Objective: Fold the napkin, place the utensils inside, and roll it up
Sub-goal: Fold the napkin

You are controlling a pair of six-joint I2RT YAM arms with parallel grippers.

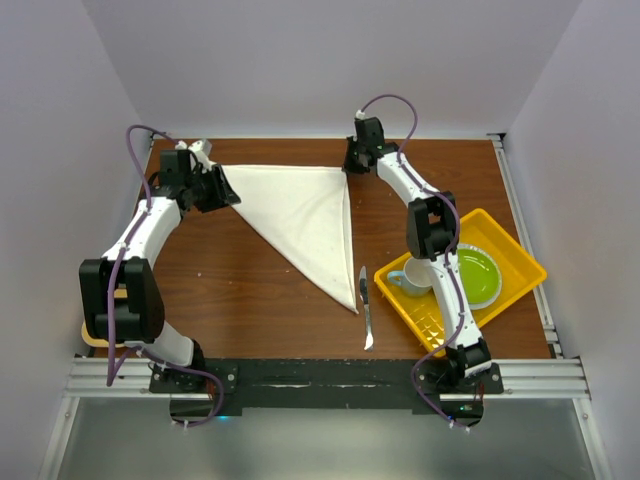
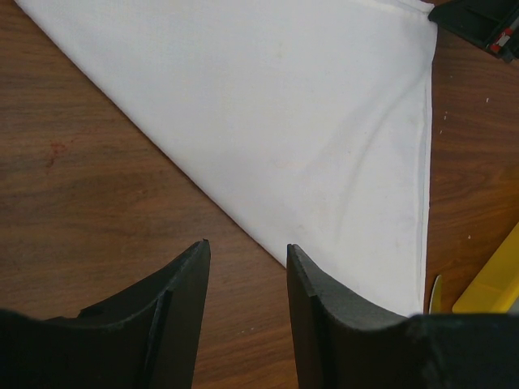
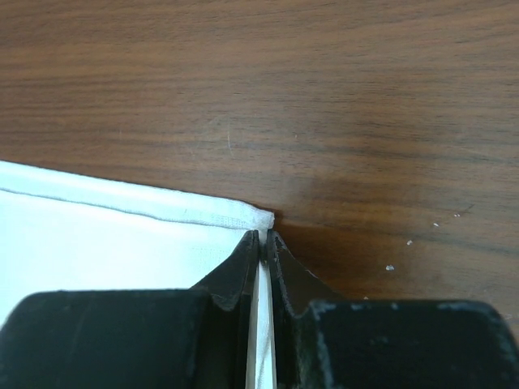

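The white napkin (image 1: pixel 305 215) lies on the wooden table folded into a triangle, its long straight edge toward the front left and its point near the knife (image 1: pixel 365 305). The slim silver knife lies on the wood just left of the yellow tray. My right gripper (image 1: pixel 350 162) is at the napkin's far right corner; in the right wrist view its jaws (image 3: pixel 262 237) are shut on a pinch of the white cloth (image 3: pixel 122 243). My left gripper (image 1: pixel 218 187) sits at the far left corner, open, with only bare wood between its fingers (image 2: pixel 246 253) and the napkin (image 2: pixel 284 121) just ahead.
A yellow tray (image 1: pixel 525 262) stands at the right front, holding a white cup (image 1: pixel 410 278) and a green bowl (image 1: pixel 478 275). Its corner (image 2: pixel 496 279) shows in the left wrist view. White walls close in the table on three sides.
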